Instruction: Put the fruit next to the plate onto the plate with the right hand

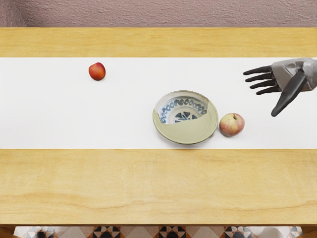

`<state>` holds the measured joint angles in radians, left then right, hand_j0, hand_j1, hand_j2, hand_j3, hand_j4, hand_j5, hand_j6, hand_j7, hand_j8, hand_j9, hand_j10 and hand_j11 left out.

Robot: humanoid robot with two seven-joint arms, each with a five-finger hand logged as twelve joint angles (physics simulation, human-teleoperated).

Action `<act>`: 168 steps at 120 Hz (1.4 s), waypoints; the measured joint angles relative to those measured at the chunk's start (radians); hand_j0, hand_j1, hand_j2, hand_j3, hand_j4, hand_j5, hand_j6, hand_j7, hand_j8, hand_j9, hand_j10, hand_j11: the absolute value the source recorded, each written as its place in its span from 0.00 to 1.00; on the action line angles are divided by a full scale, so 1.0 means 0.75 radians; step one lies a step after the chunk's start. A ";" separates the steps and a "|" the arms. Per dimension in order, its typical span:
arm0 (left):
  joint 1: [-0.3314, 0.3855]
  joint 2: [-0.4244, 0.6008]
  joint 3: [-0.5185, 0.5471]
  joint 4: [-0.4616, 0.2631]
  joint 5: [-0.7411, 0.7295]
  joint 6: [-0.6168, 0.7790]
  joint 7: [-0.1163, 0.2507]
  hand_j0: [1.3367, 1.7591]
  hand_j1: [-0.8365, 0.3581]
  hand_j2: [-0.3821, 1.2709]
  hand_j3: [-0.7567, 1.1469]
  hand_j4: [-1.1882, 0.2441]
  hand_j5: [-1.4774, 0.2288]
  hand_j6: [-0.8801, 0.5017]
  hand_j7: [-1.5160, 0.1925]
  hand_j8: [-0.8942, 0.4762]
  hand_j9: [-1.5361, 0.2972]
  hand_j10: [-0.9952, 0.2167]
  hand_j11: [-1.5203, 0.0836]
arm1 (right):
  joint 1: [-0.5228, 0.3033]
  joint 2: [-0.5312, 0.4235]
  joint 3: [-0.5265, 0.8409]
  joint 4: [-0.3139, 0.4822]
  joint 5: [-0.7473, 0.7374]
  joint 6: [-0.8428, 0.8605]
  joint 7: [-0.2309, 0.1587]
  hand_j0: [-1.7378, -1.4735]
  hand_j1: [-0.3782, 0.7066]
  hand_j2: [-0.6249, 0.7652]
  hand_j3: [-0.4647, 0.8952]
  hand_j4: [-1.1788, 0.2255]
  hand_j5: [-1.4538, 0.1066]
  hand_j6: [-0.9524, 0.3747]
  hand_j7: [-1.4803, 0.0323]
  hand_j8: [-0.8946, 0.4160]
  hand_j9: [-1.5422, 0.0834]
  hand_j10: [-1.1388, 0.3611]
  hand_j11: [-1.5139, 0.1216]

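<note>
Red-and-yellow apple (232, 124) on the white runner (74, 109) of the wooden bench (148, 183), just beside the right rim of the bare plate (198, 133), so on the handy side for a reach from the right. Up and to the right of it, well apart, right hand (283, 79) with fingers spread leftward, holding nothing, probably posed for a grasp not yet begun. Smaller red fruit (97, 71) far left, well away from the plate, so likely not the target.

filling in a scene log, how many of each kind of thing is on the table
plate: 1
fruit: 2, the red fruit at upper left, the yellow-red fruit just right of the plate
total: 3
</note>
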<state>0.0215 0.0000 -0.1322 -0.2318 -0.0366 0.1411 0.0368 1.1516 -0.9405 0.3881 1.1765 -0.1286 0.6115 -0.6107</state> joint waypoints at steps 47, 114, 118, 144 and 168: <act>0.000 0.000 0.000 0.000 0.000 0.000 0.000 0.76 0.99 0.23 0.40 0.83 0.87 0.64 0.89 0.65 0.84 0.82 0.95 | 0.512 0.170 -0.542 -0.011 -0.219 0.000 0.000 0.30 0.05 0.45 0.34 0.82 0.91 0.70 0.96 0.66 0.93 0.74 0.91; 0.001 0.000 0.000 0.000 0.000 0.000 0.000 0.76 0.99 0.23 0.40 0.83 0.87 0.64 0.89 0.65 0.84 0.82 0.95 | 0.636 0.338 -1.078 0.501 -0.137 -1.193 0.000 0.30 0.05 0.45 0.34 0.82 0.91 0.70 0.96 0.66 0.93 0.74 0.91; 0.000 0.000 0.000 0.000 0.000 0.000 0.000 0.76 0.99 0.23 0.40 0.83 0.87 0.64 0.89 0.65 0.84 0.82 0.95 | 0.616 0.359 -1.077 0.503 -0.134 -1.240 0.000 0.30 0.06 0.45 0.34 0.82 0.91 0.70 0.96 0.66 0.93 0.74 0.90; 0.000 0.000 0.000 0.000 0.000 0.000 0.000 0.76 0.99 0.23 0.40 0.83 0.87 0.64 0.89 0.65 0.84 0.82 0.95 | 0.465 0.468 -0.984 0.502 -0.135 -1.513 0.000 0.30 0.06 0.45 0.34 0.81 0.90 0.69 0.95 0.66 0.92 0.74 0.90; 0.000 0.000 0.000 0.000 0.000 0.000 0.000 0.76 0.99 0.23 0.40 0.83 0.87 0.64 0.89 0.65 0.84 0.82 0.95 | 0.437 0.497 -0.992 0.501 -0.138 -1.613 0.000 0.30 0.07 0.44 0.34 0.81 0.90 0.69 0.95 0.65 0.92 0.73 0.90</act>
<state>0.0215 0.0000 -0.1320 -0.2320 -0.0368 0.1411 0.0368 1.4790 -0.5677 -0.3558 1.5519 -0.2321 -0.5981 -0.6109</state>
